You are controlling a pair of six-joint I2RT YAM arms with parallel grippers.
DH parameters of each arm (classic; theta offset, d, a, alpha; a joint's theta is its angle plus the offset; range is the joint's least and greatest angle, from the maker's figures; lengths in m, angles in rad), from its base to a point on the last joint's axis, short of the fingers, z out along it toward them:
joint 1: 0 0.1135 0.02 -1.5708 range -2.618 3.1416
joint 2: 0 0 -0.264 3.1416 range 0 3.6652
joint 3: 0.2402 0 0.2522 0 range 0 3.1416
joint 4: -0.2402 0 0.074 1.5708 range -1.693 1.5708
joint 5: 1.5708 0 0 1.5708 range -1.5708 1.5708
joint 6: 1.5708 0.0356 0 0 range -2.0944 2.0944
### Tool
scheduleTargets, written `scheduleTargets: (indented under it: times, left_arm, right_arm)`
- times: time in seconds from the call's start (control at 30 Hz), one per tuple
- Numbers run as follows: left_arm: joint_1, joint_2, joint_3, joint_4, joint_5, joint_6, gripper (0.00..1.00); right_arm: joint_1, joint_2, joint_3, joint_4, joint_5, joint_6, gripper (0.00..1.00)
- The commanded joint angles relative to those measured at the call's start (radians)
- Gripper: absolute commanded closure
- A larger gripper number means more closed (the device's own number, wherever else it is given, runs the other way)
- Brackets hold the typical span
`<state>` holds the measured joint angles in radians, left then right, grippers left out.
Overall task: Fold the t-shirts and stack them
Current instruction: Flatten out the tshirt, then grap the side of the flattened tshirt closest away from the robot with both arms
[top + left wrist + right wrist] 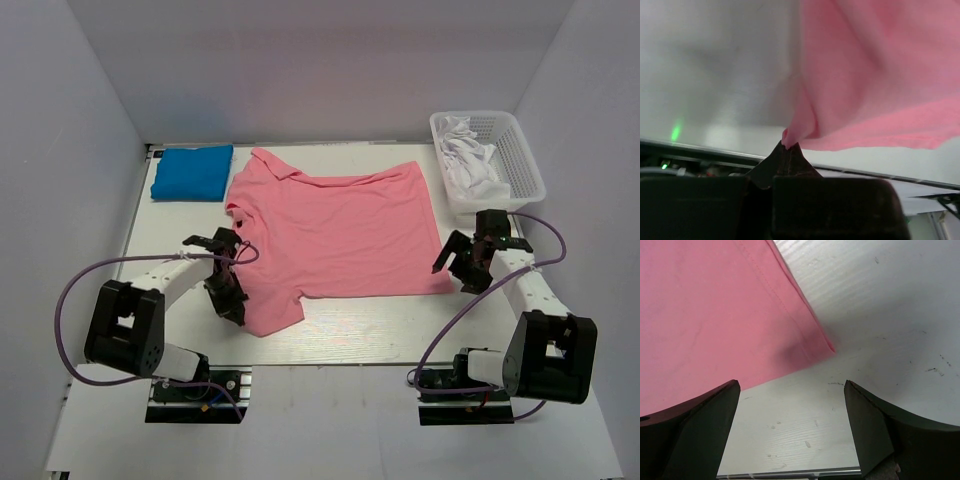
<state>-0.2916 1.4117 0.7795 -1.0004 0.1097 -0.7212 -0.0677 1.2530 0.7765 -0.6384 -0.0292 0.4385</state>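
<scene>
The pink t-shirt point(345, 230) lies spread on the tabletop point(380, 335) in the middle of the top view. Its long axis runs across the frame, with the collar toward the upper left and the hem at the right. The lower-left sleeve is pinched in the left hand point(228, 292). That hand's fingers are closed tight on a small peak of pink cloth, which rises off the surface in the wrist view.

The hem's lower-right corner point(831, 347) lies flat, just ahead of the right hand point(462, 268) and well to the right of centre between its fingers. This hand is spread wide and holds nothing (it looks to be hovering, though I can't tell the height). The right arm is plainly the nearer one for that corner, so a short reach forward should probably do it.

Farther out, a folded blue t-shirt point(192, 172) sits at the upper left. A white basket point(532, 172) of white garments point(470, 160) sits at the upper right.
</scene>
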Motion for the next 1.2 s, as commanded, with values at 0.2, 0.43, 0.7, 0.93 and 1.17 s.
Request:
scheduleTargets:
  times: [0.2, 0.43, 0.7, 0.93, 1.17]
  left_arm:
    - [-0.003, 0.035, -0.077, -0.121, 0.001, 0.029, 1.0]
    - [-0.003, 0.102, -0.007, -0.173, -0.013, 0.029, 0.58]
    - [-0.003, 0.03, 0.052, -0.26, -0.021, 0.011, 0.09]
    - [-0.003, -0.046, -0.031, -0.19, 0.08, 0.011, 0.34]
    - [-0.023, -0.079, -0.114, -0.101, 0.102, -0.058, 0.45]
  right_arm:
    - [-0.017, 0.0, -0.069, 0.016, -0.009, 0.048, 0.1]
    - [-0.017, 0.031, -0.101, 0.068, -0.06, 0.095, 0.11]
    - [-0.015, 0.002, -0.132, 0.029, -0.049, 0.101, 0.14]
    - [-0.017, 0.025, -0.158, 0.058, -0.083, 0.124, 0.15]
    - [-0.015, 0.033, -0.172, 0.128, -0.135, 0.149, 0.2]
